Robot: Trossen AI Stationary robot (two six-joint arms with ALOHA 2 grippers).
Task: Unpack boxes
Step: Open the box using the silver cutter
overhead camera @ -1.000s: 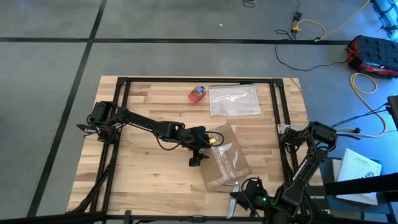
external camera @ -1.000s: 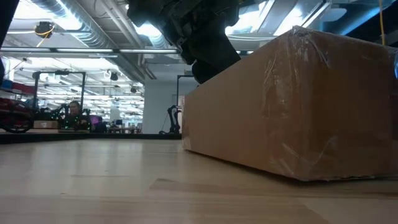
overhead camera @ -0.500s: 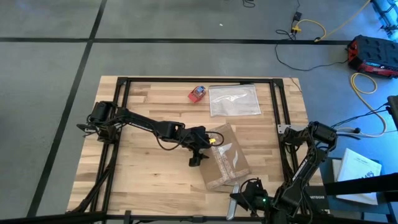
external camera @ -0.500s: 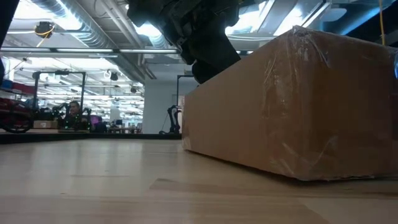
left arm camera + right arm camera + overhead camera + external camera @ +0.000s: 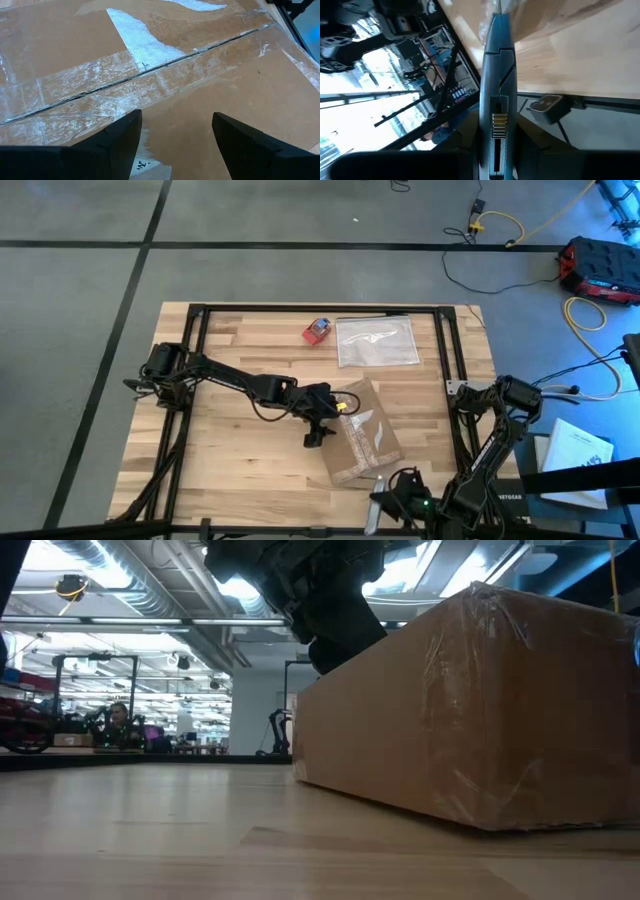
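One box (image 5: 358,435) is the task's thing: a shallow brown cardboard box lying slightly right of centre in the high view, its flaps shut under shiny clear tape (image 5: 100,80) along the centre seam. The left gripper (image 5: 322,423) hovers over the box's left edge with its fingers (image 5: 115,140) apart and nothing between them. The right gripper (image 5: 378,502) sits at the lower edge of the frame, just below the box's near corner, closed on a slim grey cutter (image 5: 496,90) whose tip points toward the box.

The likely risk is that the box, held by nothing, slides or turns on the counter (image 5: 230,470) when the cutter presses the tape, so the blade skids off the seam. The left arm also lies close to the cutter's likely path.

Further out, toward the top of the frame, a clear plastic bag (image 5: 377,341) and a small red-and-blue object (image 5: 317,331) lie well apart from the box, blocking nothing.
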